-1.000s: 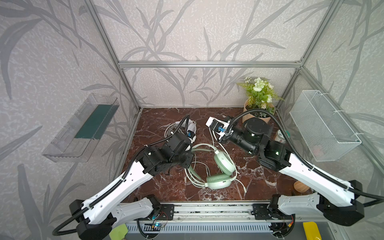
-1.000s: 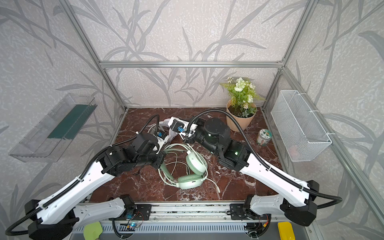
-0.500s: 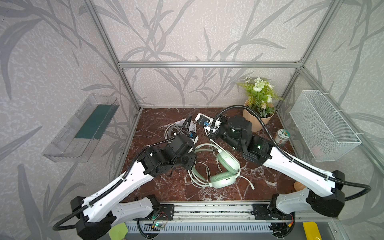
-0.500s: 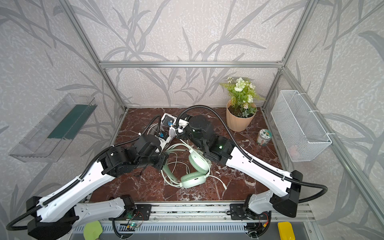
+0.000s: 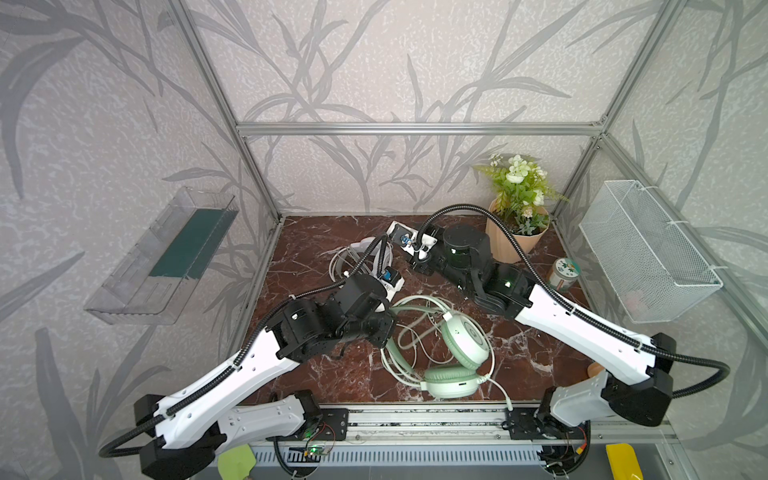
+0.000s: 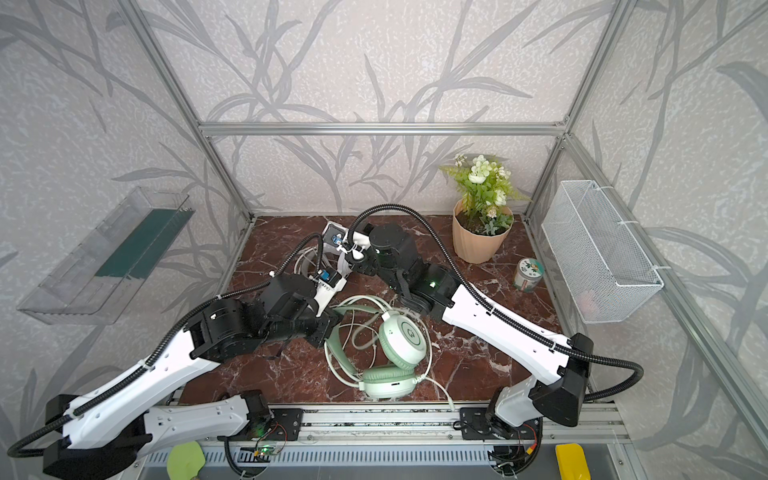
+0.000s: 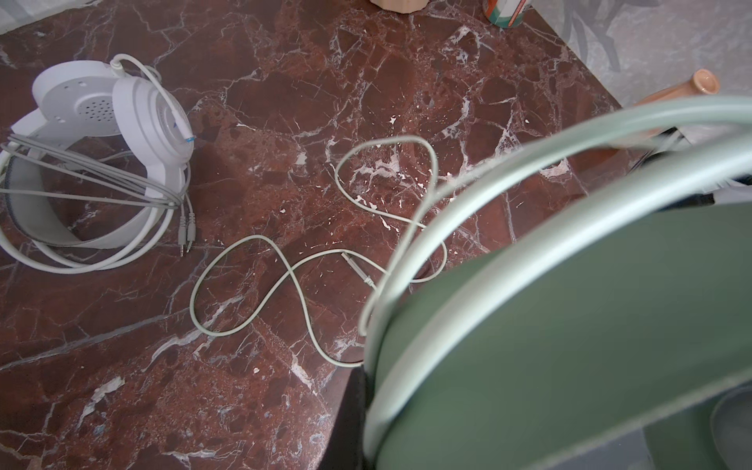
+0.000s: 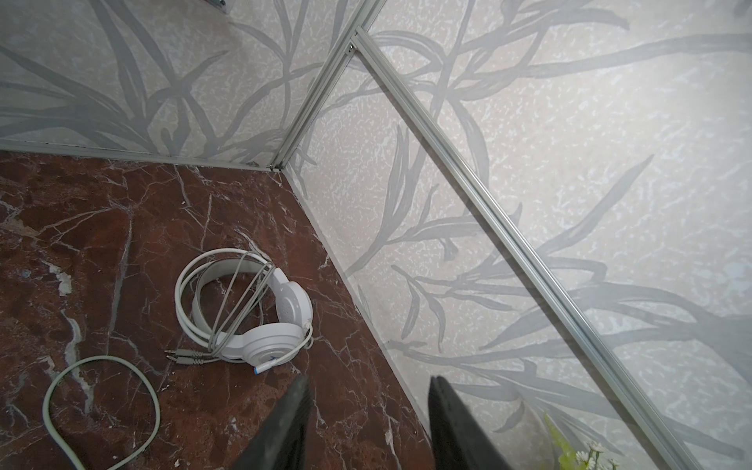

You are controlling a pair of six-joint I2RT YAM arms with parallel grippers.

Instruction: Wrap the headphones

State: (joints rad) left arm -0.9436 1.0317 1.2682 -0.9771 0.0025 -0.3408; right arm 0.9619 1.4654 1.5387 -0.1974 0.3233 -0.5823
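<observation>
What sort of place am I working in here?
Probably a robot test booth dressed like a room: aluminium frame holding wallpapered panels, left arm and right arm bolted to a front rail, potted plant on a marble-look tabletop.

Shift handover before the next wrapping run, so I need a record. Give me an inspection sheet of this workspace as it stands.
Surface: dark red marble tabletop, no spills seen.
Job's things: white headphones at back left; mint green headphones in the middle.
Clutter: flower pot and tin at back right.
Grippers: left gripper shut on the mint green headphones' headband; right gripper open, holding nothing.
Cables: white cable wound across its headband; mint cable loose in loops on the table.
Surroundings: mesh basket on the right wall, clear shelf on the left wall.
</observation>
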